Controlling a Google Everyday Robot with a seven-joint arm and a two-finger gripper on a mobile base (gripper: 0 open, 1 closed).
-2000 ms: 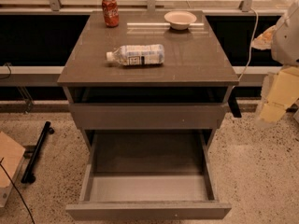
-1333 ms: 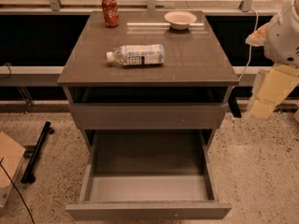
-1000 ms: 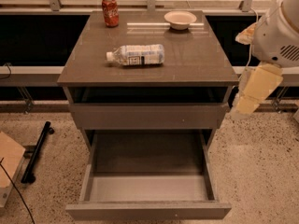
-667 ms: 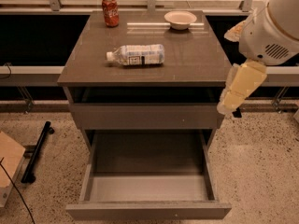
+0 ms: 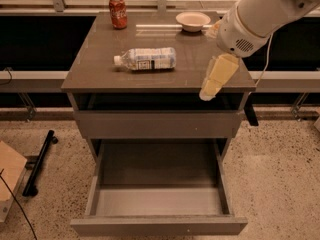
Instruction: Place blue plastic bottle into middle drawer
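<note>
The blue plastic bottle (image 5: 146,59) lies on its side near the middle of the cabinet top (image 5: 100,71), white cap pointing left. The middle drawer (image 5: 159,196) is pulled out below, its pale floor bare. My gripper (image 5: 211,88) comes in from the upper right on a white arm and hangs over the top's front right edge, well to the right of the bottle and not touching it. It holds nothing.
A red soda can (image 5: 118,12) stands at the back left of the top. A white bowl (image 5: 193,20) sits at the back right. The upper drawer front (image 5: 157,124) is closed. A black bar (image 5: 40,161) and a cardboard piece (image 5: 9,176) lie on the floor at left.
My arm has swung in from the right edge toward the cabinet, bringing the gripper over the top's front right edge. The bottle, can and bowl have not moved.
</note>
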